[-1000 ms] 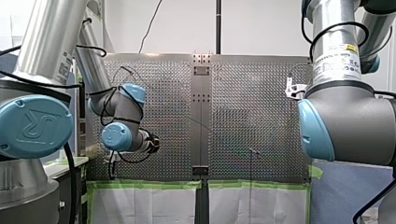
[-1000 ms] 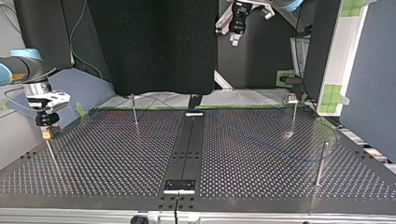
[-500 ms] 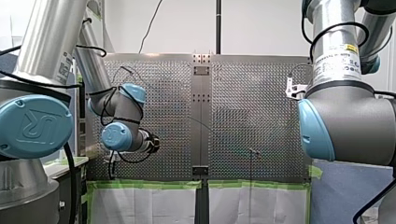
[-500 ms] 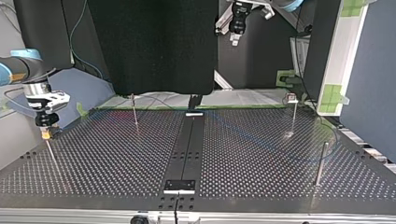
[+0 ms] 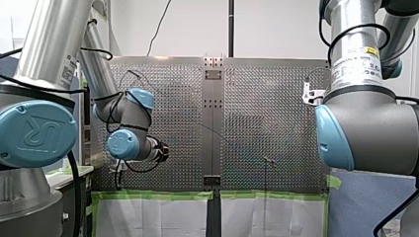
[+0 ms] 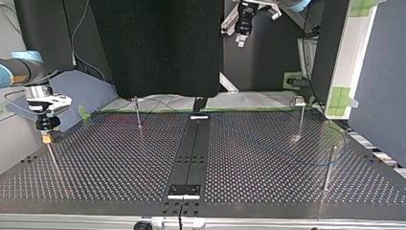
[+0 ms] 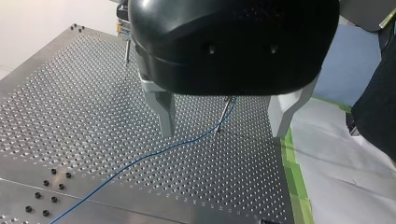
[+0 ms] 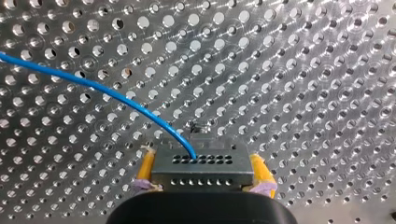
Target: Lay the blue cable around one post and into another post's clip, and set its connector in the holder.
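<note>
Top view, L to R: my right gripper [image 6: 47, 137] sits far left of the centre strip [image 6: 190, 148] of the worktop [image 6: 105, 158], yellow pads clamped on the metal connector [image 8: 201, 169]. The blue cable [image 8: 114, 99] runs out of it. My left gripper [image 7: 223, 122] hangs high, right of strip, fingers wide apart, holding nothing. Cable curves over worktop right of strip.

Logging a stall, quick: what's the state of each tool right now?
Left tool: open, holding nothing.
Right tool: closed on the connector.
</note>
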Robot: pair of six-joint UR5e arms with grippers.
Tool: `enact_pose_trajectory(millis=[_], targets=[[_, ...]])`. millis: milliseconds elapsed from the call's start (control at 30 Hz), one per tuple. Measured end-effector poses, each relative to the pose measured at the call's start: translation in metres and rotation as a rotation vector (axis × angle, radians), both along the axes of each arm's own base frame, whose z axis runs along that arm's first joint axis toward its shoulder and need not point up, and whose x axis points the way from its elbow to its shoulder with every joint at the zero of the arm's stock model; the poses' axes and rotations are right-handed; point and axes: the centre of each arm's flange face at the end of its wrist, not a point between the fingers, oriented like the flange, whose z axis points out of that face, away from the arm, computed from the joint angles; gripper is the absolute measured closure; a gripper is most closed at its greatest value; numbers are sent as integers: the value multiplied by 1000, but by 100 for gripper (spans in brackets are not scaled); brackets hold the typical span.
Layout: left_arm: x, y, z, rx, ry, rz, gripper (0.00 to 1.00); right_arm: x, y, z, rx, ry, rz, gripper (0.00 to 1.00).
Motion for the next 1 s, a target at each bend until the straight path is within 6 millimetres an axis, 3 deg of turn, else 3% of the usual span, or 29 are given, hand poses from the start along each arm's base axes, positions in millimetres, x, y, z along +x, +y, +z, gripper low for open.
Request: enact_pose_trajectory(millis=[500, 533, 567, 633, 667, 700, 767, 1000], targets=[[2, 1, 0, -1, -2, 3, 0, 3, -1, 0, -9, -6, 6, 100], [2, 1, 0, -1, -2, 4, 0, 3, -1, 0, -10, -6, 7, 93], [2, 1, 0, 0, -2, 4, 0, 3, -1, 0, -10, -6, 7, 80], [2, 1, 0, 0, -2, 4, 0, 3, -1, 0, -11, -5, 7, 76], [2, 1, 0, 0, -2, 4, 0, 3, -1, 0, -11, -4, 7, 57], [2, 1, 0, 0, -2, 4, 0, 3, -1, 0, -12, -4, 7, 57], [2, 1, 0, 0, -2, 5, 0, 4, -1, 0, -12, -2, 7, 41], [2, 1, 0, 0, -2, 5, 0, 4, -1, 0, -13, -3, 8, 24]])
